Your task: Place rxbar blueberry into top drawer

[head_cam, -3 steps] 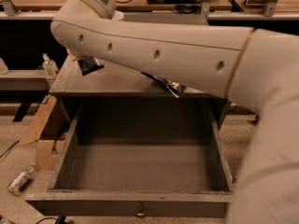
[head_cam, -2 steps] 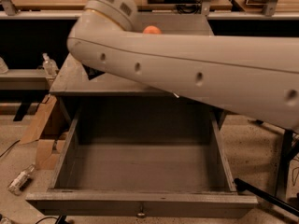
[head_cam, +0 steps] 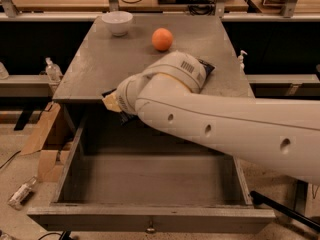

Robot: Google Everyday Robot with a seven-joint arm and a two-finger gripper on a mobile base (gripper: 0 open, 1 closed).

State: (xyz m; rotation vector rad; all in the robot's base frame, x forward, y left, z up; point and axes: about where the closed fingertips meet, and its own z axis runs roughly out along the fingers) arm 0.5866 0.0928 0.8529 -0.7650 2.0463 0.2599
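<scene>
My gripper (head_cam: 114, 103) sits at the front edge of the surface (head_cam: 100, 59); it holds a small item, so I'd move it out over the open top drawer (head_cam: 150, 219) before lowering

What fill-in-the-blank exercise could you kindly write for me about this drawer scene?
1. The top drawer stands pulled ____.
2. The hand is at the ____ edge of the table, just above the drawer.
3. The round fruit near the white bowl is ____ in colour.
Missing words: open; front; orange.
</scene>
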